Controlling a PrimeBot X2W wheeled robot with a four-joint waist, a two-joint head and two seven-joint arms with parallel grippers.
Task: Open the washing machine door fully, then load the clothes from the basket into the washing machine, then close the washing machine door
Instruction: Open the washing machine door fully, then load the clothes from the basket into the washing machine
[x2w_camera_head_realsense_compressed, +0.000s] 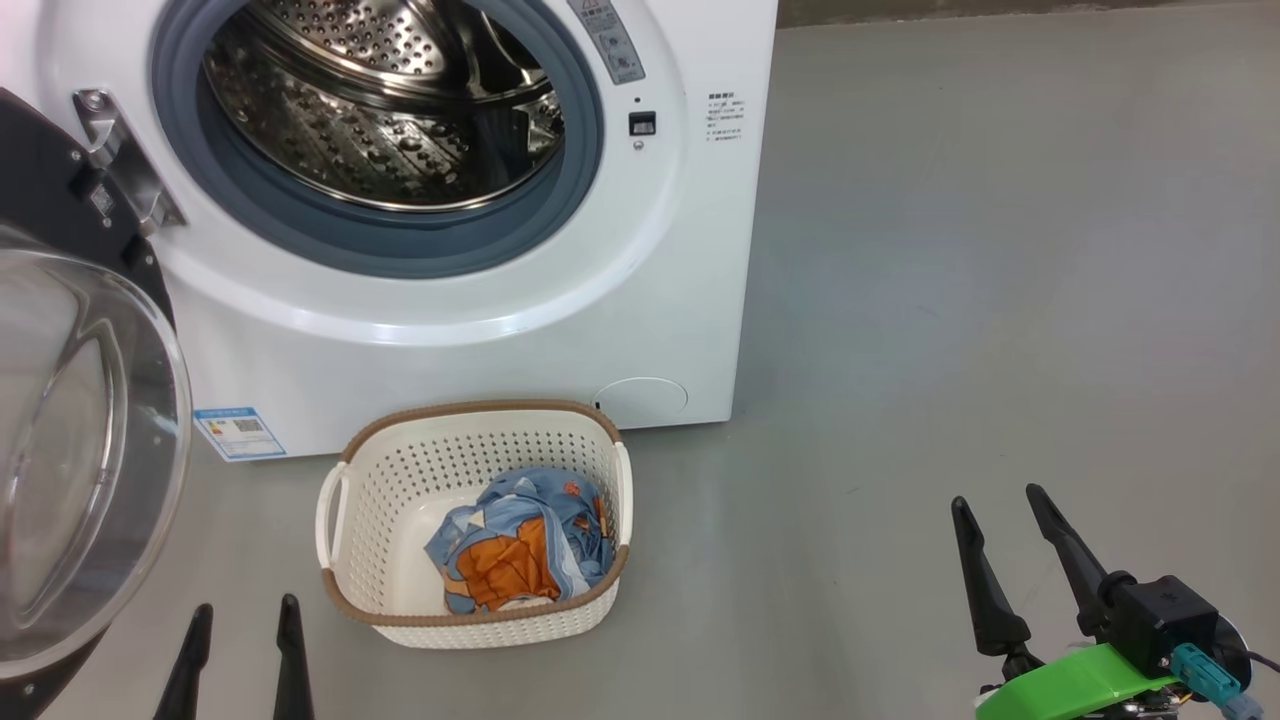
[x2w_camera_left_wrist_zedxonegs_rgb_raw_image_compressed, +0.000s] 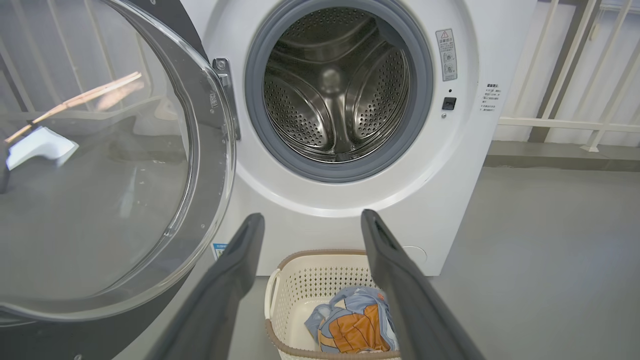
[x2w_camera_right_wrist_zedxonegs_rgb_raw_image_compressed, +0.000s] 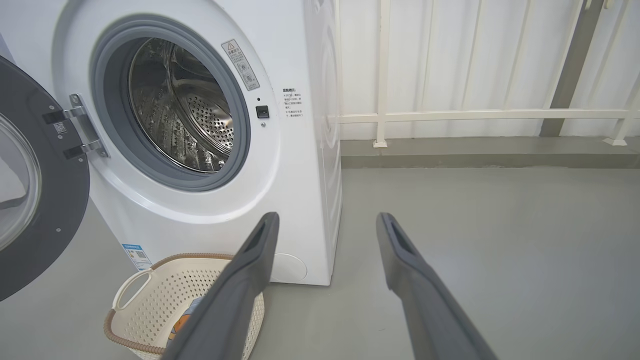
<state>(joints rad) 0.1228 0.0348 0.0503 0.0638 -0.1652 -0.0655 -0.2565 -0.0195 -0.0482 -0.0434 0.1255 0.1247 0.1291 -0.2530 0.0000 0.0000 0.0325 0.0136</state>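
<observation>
The white washing machine (x2w_camera_head_realsense_compressed: 660, 300) stands with its steel drum (x2w_camera_head_realsense_compressed: 380, 100) exposed. Its black door (x2w_camera_head_realsense_compressed: 60, 440) with the clear bowl window is swung open at the left. On the floor before the machine sits the cream basket (x2w_camera_head_realsense_compressed: 470, 445) holding the blue and orange clothes (x2w_camera_head_realsense_compressed: 525, 545). My left gripper (x2w_camera_head_realsense_compressed: 245, 605) is open low at the left, just left of the basket and beside the door. My right gripper (x2w_camera_head_realsense_compressed: 1000, 495) is open at the lower right, well clear of the basket. In the left wrist view the door (x2w_camera_left_wrist_zedxonegs_rgb_raw_image_compressed: 210, 130), basket (x2w_camera_left_wrist_zedxonegs_rgb_raw_image_compressed: 300, 280) and clothes (x2w_camera_left_wrist_zedxonegs_rgb_raw_image_compressed: 352, 325) lie ahead of my open left gripper (x2w_camera_left_wrist_zedxonegs_rgb_raw_image_compressed: 310, 217).
Bare grey floor (x2w_camera_head_realsense_compressed: 1000, 300) spreads to the right of the machine. In the right wrist view a white railing (x2w_camera_right_wrist_zedxonegs_rgb_raw_image_compressed: 475, 115) and low kerb run behind the washing machine (x2w_camera_right_wrist_zedxonegs_rgb_raw_image_compressed: 300, 210), and the basket (x2w_camera_right_wrist_zedxonegs_rgb_raw_image_compressed: 150, 295) sits left of my open right gripper (x2w_camera_right_wrist_zedxonegs_rgb_raw_image_compressed: 327, 217).
</observation>
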